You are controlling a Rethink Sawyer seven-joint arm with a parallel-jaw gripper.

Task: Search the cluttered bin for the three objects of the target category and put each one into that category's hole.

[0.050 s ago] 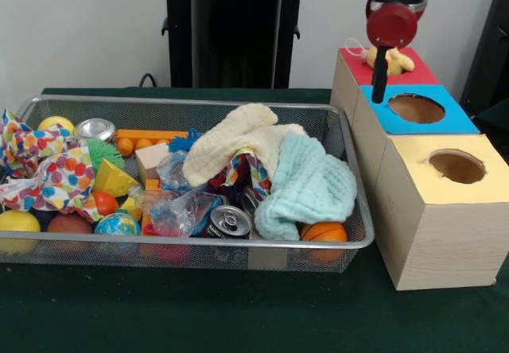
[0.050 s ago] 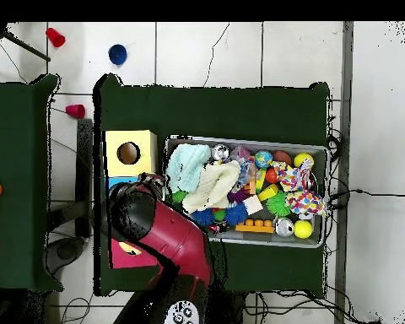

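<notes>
A wire bin [image 1: 191,101] holds mixed clutter: a cream cloth [image 1: 227,142], a mint cloth [image 1: 306,186], a patterned cloth [image 1: 48,170], two cans [image 1: 231,220] [image 1: 95,128], a small basketball [image 1: 324,231], a globe ball [image 1: 117,224] and yellow balls [image 1: 17,222]. Right of the bin stand three boxes with holes: red [image 1: 421,75], blue [image 1: 453,118] and yellow [image 1: 477,194]. A yellow soft toy [image 1: 395,59] lies on the red box. My gripper [image 1: 380,79] hangs over the red and blue boxes, just in front of the toy. From overhead, my arm [image 2: 155,232] covers most of the blue box.
The boxes sit close against the bin's right end in the front view. From overhead, a second green table [image 2: 16,169] stands at the left, and cups lie on the floor: red [image 2: 55,37], blue [image 2: 117,54] and red [image 2: 75,110].
</notes>
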